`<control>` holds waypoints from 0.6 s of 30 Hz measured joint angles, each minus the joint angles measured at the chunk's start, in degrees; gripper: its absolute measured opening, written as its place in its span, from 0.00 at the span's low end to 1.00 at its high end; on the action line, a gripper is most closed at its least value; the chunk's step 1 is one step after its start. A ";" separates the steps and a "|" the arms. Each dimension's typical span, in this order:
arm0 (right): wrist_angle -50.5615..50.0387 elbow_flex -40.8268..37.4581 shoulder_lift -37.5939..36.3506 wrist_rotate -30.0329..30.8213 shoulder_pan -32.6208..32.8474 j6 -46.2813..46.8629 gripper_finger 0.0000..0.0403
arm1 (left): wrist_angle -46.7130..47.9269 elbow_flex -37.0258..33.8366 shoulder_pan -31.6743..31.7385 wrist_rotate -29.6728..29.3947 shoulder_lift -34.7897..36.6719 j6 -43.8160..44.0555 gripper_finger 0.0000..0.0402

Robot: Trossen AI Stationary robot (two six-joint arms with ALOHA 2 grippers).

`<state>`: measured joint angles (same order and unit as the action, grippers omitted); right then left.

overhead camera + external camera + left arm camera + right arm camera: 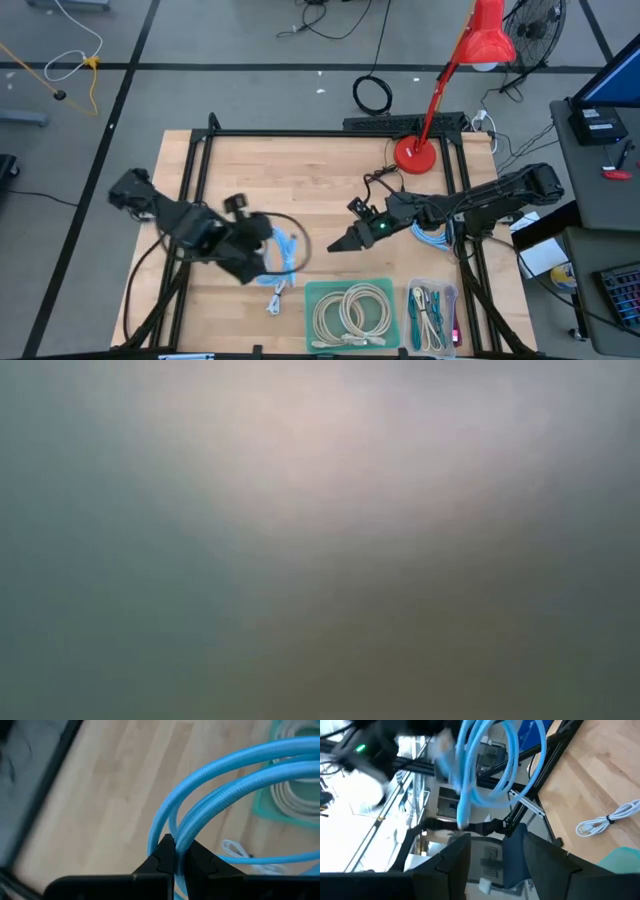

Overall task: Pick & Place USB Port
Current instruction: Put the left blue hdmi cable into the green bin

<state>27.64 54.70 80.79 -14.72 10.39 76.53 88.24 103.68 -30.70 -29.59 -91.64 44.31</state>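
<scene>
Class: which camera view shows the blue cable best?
The left wrist view: the blue cable fills it, pinched in the shut left gripper. The high view shows it small, partly hidden by that arm; the right wrist view shows its loops hanging; the low view shows nothing.

Wooden table (300,180) — red lamp (418,152), green tray (313,300), white cable (277,297)

Pale wood table (320,180); blue cable (225,775) matt, finely braided.

No text, label, brand, number or sign can be read in any of the views.
</scene>
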 joint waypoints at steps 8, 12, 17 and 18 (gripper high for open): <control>5.47 0.00 0.02 1.32 -1.71 5.20 0.42 | 1.67 13.33 2.19 -11.84 -11.39 -29.53 0.03; 8.67 0.02 0.02 4.34 -1.25 5.30 0.42 | 1.91 13.63 2.19 -16.72 -12.82 -39.49 0.03; 9.37 0.02 0.02 7.54 -0.96 6.80 0.42 | 1.62 13.63 2.91 -17.55 -13.50 -48.92 0.03; 9.17 0.02 0.02 7.87 -0.95 6.80 0.43 | 1.23 13.63 3.17 -17.51 -13.49 -50.63 0.03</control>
<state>36.81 54.72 80.82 -6.84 9.45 83.33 89.47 117.32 -27.53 -47.09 -105.13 -6.31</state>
